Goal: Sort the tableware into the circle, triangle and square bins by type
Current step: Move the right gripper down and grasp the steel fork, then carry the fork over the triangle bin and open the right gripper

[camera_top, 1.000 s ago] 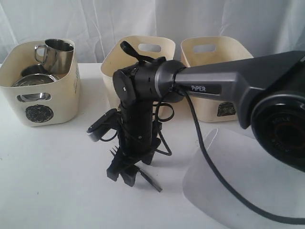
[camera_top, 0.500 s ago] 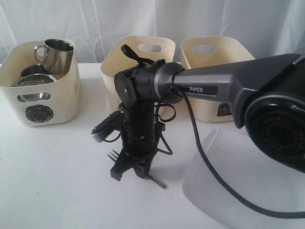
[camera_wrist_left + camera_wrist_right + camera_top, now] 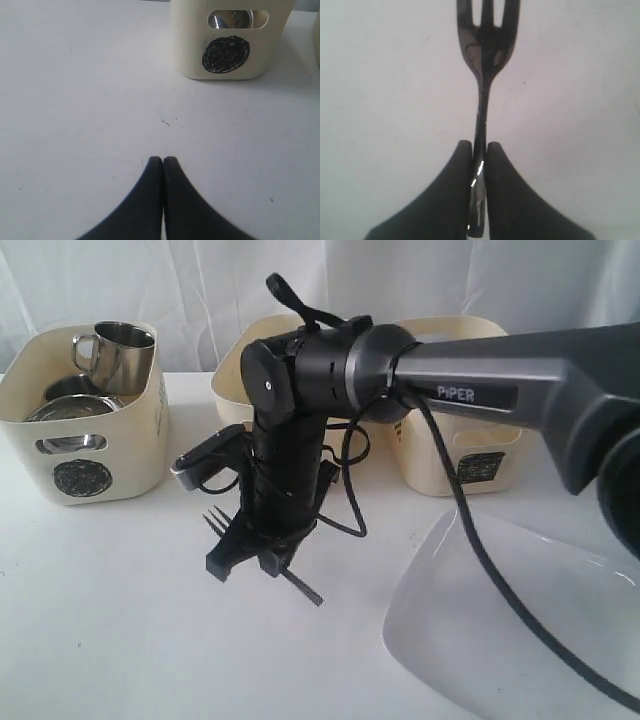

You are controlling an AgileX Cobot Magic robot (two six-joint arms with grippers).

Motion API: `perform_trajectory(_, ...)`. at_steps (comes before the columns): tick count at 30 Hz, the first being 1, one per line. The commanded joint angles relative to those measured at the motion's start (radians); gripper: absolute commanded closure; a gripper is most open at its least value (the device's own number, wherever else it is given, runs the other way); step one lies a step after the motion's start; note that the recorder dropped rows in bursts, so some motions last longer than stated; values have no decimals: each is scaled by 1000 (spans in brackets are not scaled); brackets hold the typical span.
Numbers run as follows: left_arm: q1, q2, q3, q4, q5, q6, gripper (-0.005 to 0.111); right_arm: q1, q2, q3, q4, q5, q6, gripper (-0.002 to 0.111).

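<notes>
Steel fork (image 3: 485, 75) in hand: your right gripper (image 3: 479, 148) has its jaws clamped on the handle. The tines jut straight ahead of the jaws, the handle's end pokes out behind them, and the fork looks clear of the tabletop (image 3: 100, 620). So the step in hand is carrying cutlery to its bin.

The left gripper (image 3: 163, 161) has its jaws pressed together on nothing. The circle bin (image 3: 190, 50) stands well ahead of them and already holds a steel mug (image 3: 115, 355), so it is likely not your target.

Behind the right arm in the exterior view stand the square bin (image 3: 440, 455) and the middle bin (image 3: 232, 380), whose mark the arm hides. Next, swing the fork over the cutlery bin and part the jaws only once it is above the rim. The white plate (image 3: 470, 640) lies off to one side of the right jaws, untouched.
</notes>
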Motion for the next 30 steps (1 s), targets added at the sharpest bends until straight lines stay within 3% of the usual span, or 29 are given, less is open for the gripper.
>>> perform_trajectory(1, 0, -4, 3, -6, -4, -2, 107, 1, -84, 2, 2, -40, 13, 108)
perform_trajectory(7, 0, -4, 3, -6, -4, -2, 107, -1, -264, 2, -35, -500, 35, 108)
perform_trajectory(11, 0, -4, 3, -6, -4, -2, 107, -43, -240, 2, -264, -820, 225, 108)
perform_trajectory(13, 0, -4, 3, -6, -4, -2, 107, -76, -201, 2, -336, -888, 283, 108)
perform_trajectory(20, 0, -4, 3, -6, -4, -2, 107, -178, -101, 2, -357, -927, 281, 108)
perform_trajectory(26, 0, -4, 3, -6, -4, -2, 107, -223, -33, 2, -357, -1073, 273, 107)
perform_trajectory(30, 0, -4, 3, -6, -4, -2, 107, -232, -8, 2, -357, -1093, 273, 93)
